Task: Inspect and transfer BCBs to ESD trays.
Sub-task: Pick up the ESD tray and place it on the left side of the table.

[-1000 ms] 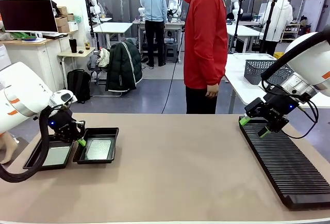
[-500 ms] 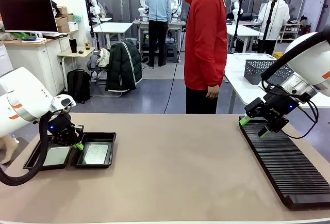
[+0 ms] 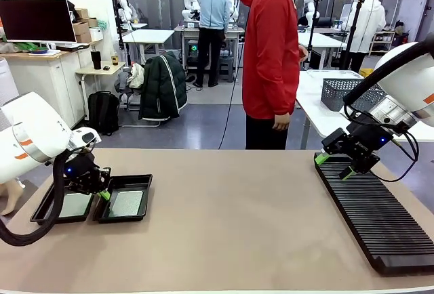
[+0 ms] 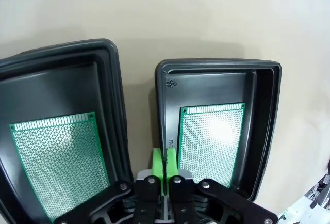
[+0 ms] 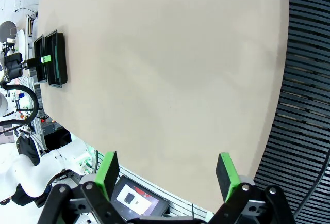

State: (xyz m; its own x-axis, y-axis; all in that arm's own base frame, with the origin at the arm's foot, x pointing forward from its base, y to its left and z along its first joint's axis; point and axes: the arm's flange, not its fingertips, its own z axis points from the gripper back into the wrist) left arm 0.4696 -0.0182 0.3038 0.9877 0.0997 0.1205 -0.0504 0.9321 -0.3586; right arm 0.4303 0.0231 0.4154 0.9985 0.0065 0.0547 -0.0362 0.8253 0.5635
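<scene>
Two ESD trays (image 4: 268, 131) (image 4: 56, 74): glossy black. BCBs (image 4: 209, 141) (image 4: 56, 162) inside: green, fine dotted grid of holes, pale comb of edge contacts. Table (image 3: 237, 226): plain beige. Slotted rack (image 3: 376, 216): black, ribbed. Left gripper (image 4: 165, 164) and right gripper (image 5: 167, 175): black, green pads. Arms (image 3: 30, 135): white, orange marks. Person's jacket (image 3: 271, 43): red.

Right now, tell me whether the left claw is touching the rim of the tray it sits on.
Touching. The left wrist view shows the left claw shut on the side rim of the right-hand tray, green pads pressed against both faces.
</scene>
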